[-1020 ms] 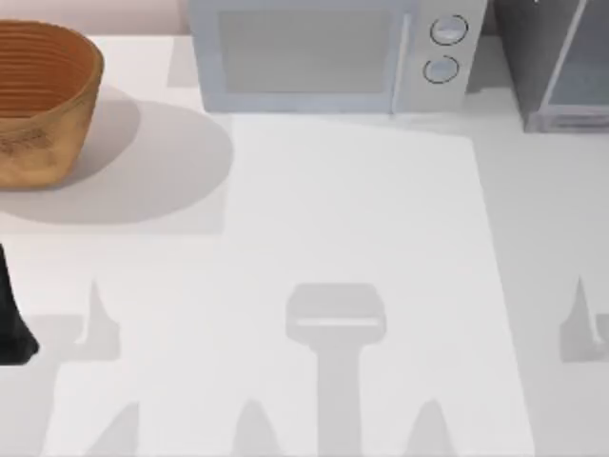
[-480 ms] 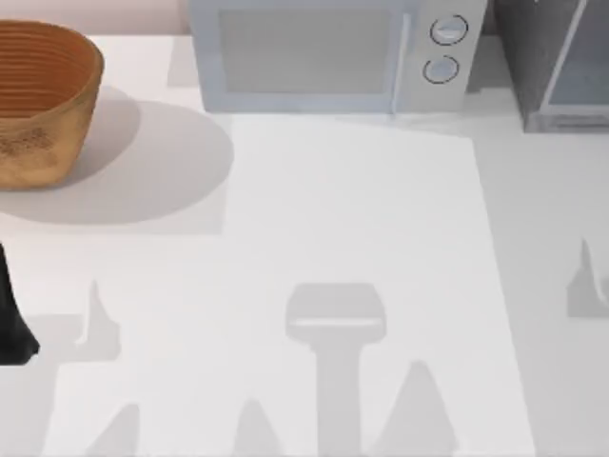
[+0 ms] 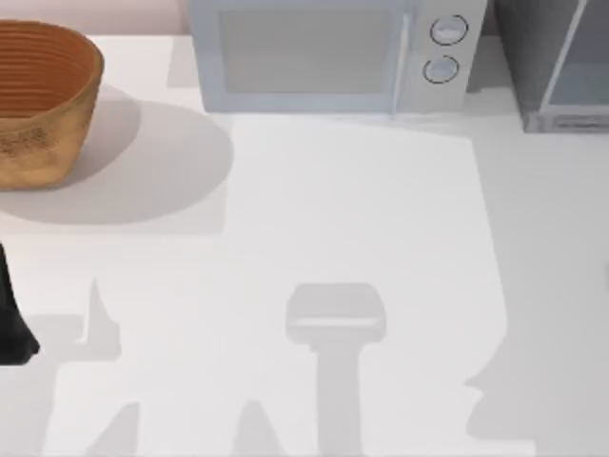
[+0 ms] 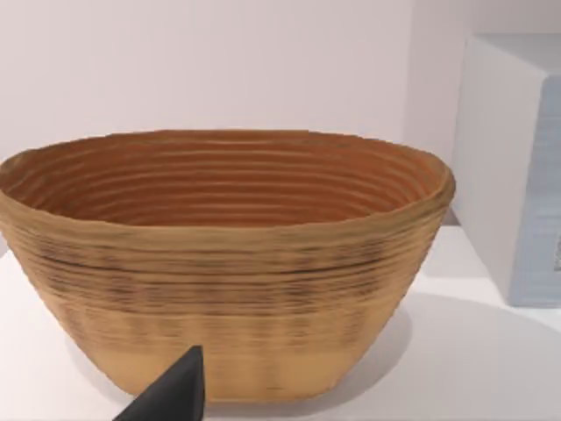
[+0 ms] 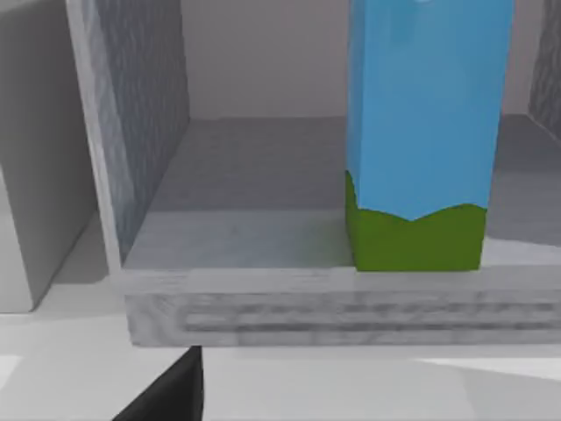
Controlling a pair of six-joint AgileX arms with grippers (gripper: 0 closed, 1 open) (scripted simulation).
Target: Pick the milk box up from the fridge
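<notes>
The milk box [image 5: 425, 114] stands upright on the floor of the open fridge [image 5: 263, 303], near its front edge; light blue sides and a green base show in the right wrist view. My right gripper [image 5: 166, 390] hangs low in front of the fridge's sill, apart from the carton and off to one side of it. In the top view the dark grey fridge [image 3: 552, 57] sits at the table's back right corner. My left arm [image 3: 11, 324] is parked at the left edge, and its gripper [image 4: 171, 395] faces the basket.
A woven basket [image 3: 43, 105] [image 4: 228, 263] stands at the back left. The light-grey microwave [image 3: 314, 57] [image 4: 517, 175] with two round knobs sits at the back middle, left of the fridge. White table [image 3: 362, 209] lies open in the middle.
The right arm's shadow has shifted: the narrow spike at the right edge is gone and a broad shadow now covers the front right. The left arm has not moved.
</notes>
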